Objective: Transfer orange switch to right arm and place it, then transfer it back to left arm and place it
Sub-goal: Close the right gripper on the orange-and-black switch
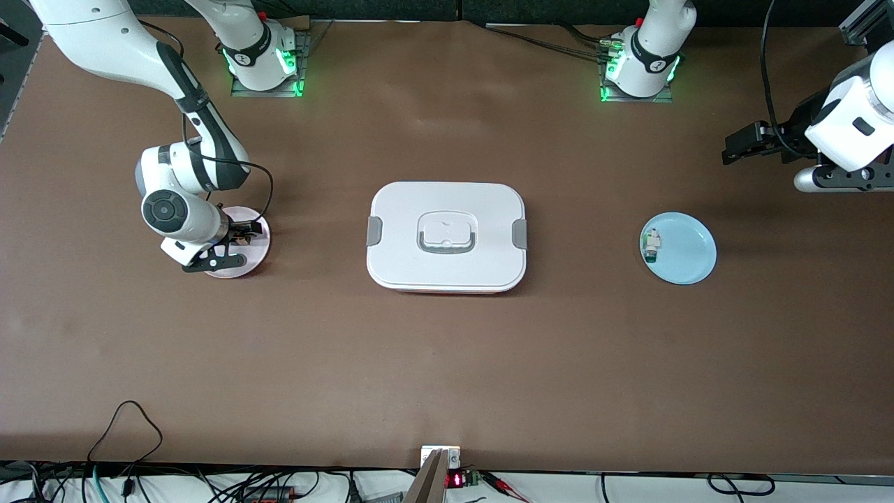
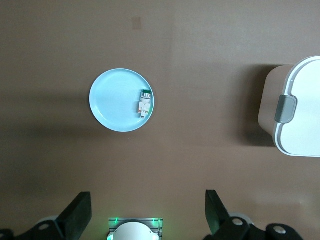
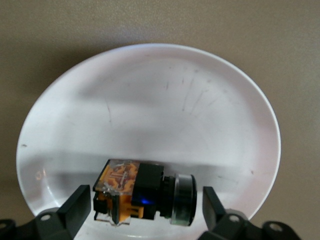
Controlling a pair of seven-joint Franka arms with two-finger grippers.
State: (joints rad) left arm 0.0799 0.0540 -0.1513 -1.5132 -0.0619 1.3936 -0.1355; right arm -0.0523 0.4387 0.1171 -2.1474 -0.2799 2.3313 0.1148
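The orange switch (image 3: 135,192) lies on its side on a pale pink plate (image 1: 257,253) (image 3: 150,100) toward the right arm's end of the table. It has an orange-and-black body and a silver ring at one end. My right gripper (image 1: 241,234) (image 3: 145,207) is down on that plate, open, with one finger at each end of the switch and a small gap on both sides. My left gripper (image 1: 733,150) (image 2: 147,210) waits open and empty, raised over the table at the left arm's end. The white box (image 1: 447,237) (image 2: 300,115) sits closed between the two plates.
A light blue plate (image 1: 688,251) (image 2: 115,100) toward the left arm's end holds a small white-and-green switch part (image 1: 651,246) (image 2: 144,104). Cables and a small device (image 1: 441,461) lie along the table edge nearest the front camera.
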